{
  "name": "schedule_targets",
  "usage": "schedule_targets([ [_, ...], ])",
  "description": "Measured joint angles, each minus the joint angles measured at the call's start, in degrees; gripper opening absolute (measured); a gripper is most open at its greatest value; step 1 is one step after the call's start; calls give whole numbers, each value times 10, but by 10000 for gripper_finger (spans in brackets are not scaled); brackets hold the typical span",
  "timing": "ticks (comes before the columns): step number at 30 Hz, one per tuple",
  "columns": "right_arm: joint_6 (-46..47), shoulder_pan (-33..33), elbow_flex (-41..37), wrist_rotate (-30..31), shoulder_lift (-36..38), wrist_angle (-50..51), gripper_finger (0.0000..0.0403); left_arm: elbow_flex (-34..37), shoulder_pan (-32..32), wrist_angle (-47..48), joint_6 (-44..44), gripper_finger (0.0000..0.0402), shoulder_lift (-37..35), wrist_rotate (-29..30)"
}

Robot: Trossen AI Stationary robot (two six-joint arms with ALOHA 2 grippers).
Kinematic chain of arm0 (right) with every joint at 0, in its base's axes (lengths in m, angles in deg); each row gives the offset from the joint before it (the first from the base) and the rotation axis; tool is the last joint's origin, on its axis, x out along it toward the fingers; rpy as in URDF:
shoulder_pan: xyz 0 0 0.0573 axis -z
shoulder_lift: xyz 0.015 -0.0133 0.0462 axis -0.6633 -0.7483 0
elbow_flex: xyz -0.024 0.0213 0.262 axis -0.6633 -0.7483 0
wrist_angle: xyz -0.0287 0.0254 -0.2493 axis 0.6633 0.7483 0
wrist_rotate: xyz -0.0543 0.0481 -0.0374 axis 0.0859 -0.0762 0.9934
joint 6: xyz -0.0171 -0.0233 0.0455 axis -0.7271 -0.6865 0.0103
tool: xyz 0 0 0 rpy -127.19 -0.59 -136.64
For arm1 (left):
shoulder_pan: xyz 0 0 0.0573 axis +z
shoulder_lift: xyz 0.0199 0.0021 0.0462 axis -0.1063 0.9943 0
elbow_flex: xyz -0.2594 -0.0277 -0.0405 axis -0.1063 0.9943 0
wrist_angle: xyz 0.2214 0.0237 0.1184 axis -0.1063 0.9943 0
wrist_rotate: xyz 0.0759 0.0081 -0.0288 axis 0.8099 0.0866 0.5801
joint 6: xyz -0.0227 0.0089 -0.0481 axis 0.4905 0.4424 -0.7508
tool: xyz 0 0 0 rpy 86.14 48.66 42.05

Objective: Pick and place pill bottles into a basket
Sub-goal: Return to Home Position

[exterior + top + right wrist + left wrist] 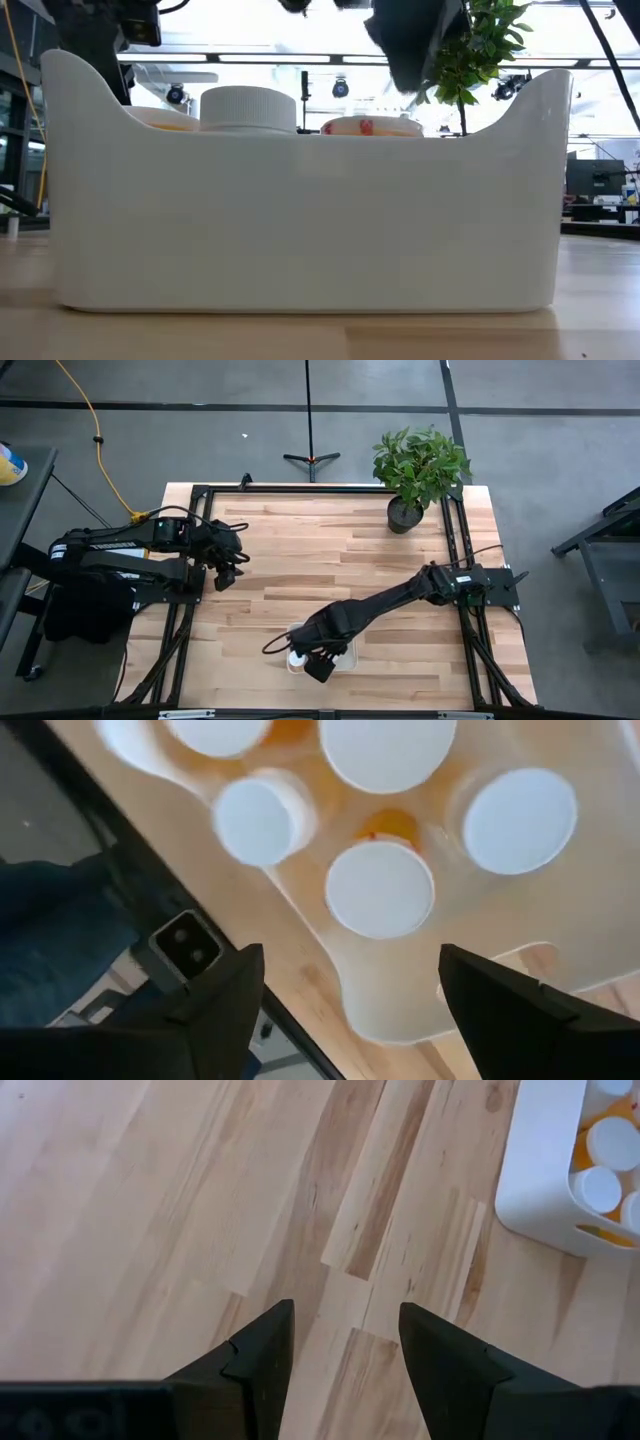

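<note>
One basket [300,230] close to the low camera, bottles inside, two grippers empty.

Looking level across the table [300,550], three white caps show above the basket's rim. From above, five pill bottles [380,890] with white caps stand upright in it; whether there is a sixth I cannot tell. The right gripper [352,960] hangs just over the basket, fingers spread, pinching nothing. The left gripper [345,1315] hovers over bare wood at the table's left side, well apart from the basket, its fingers also spread. One potted plant [405,515] stands at the far right corner.
</note>
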Motion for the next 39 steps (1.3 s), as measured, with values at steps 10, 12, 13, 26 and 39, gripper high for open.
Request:
schedule_targets([
  [10,-42,12,10,58,50,4,291,0,0,-1,5,216,0,0],
  [12,-51,17,11,73,64,3,291,0,0,-1,5,216,0,0],
  [13,-54,19,11,83,70,2,291,0,0,-1,5,216,0,0],
  [26,-165,33,11,248,167,-2,291,0,0,-14,2,216,0,1],
  [39,-287,33,11,362,251,-3,291,0,0,-114,7,216,-15,2],
])
